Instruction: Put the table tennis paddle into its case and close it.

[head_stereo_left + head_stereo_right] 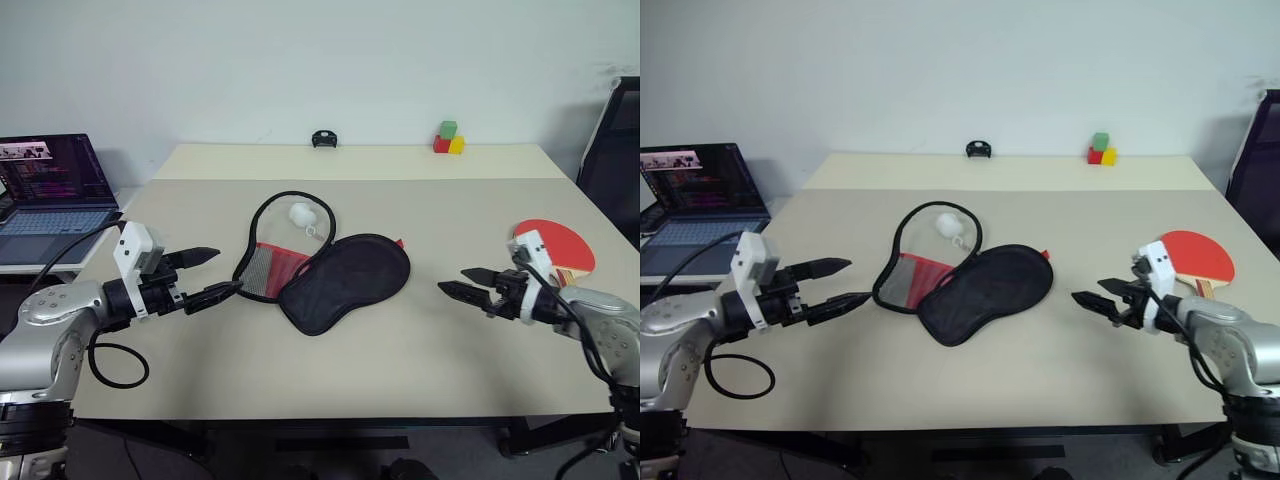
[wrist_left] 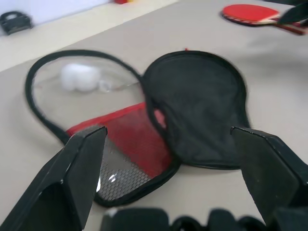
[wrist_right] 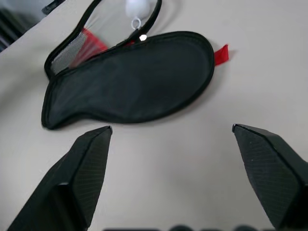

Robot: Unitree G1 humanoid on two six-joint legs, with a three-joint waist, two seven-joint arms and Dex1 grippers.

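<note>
One paddle [image 1: 556, 246], one opened case [image 1: 325, 270], two grippers [image 1: 210, 275] [image 1: 462, 281], fingers apart, gripping nothing.

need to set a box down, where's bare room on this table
Free: the near strip of the table in front of the case, and the stretch between case and paddle. Also the far band between black clip and blocks. Crowded: the middle, around the case and ball.

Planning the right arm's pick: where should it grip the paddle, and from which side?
Likely the handle. The table tennis paddle lies flat near the table's right edge, handle toward the robot, just behind the open right gripper. Its thin flat blade offers little purchase, so come from the near side and pinch the handle.
</note>
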